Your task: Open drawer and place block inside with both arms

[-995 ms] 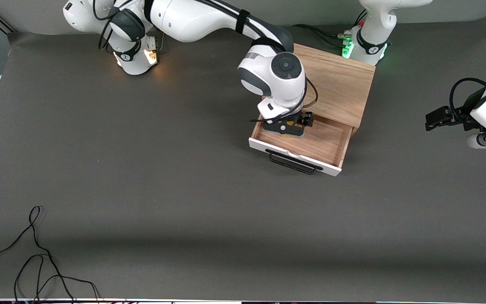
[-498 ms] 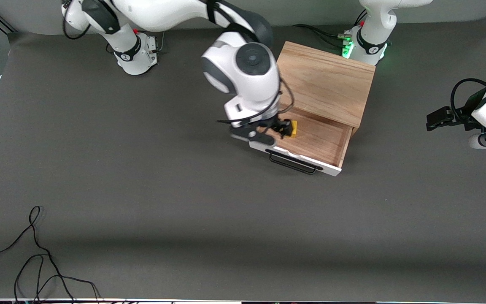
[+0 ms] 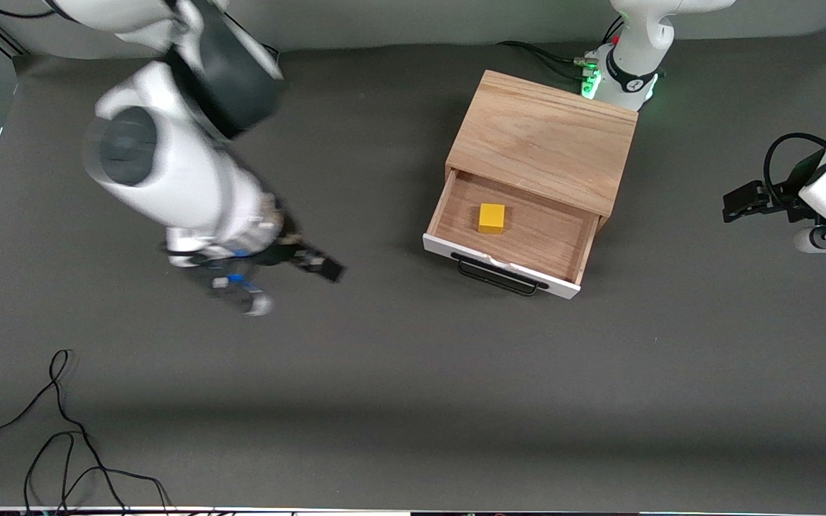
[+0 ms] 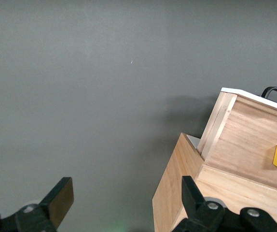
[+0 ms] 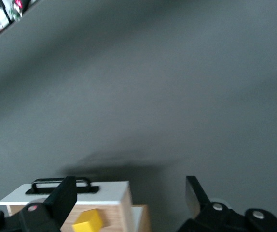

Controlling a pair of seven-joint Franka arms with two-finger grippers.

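No writing can be read anywhere. The drawer [image 3: 513, 240] stands pulled out of its cabinet [image 3: 546, 140], the block [image 3: 491, 218] lying inside it. At its nine o'clock, the right pincer [image 3: 291, 276] hangs over bare worktop [image 3: 413, 373], spread wide, holding nothing. At three o'clock the left pincer [image 3: 743, 201] waits, likewise wide and unladen.

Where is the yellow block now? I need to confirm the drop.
The block lies on the floor of the open drawer, in front of the cabinet.

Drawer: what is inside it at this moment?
The drawer stands open with only the block on its wooden floor, touching no wall. The cabinet top covers whatever part of the drawer is still inside.
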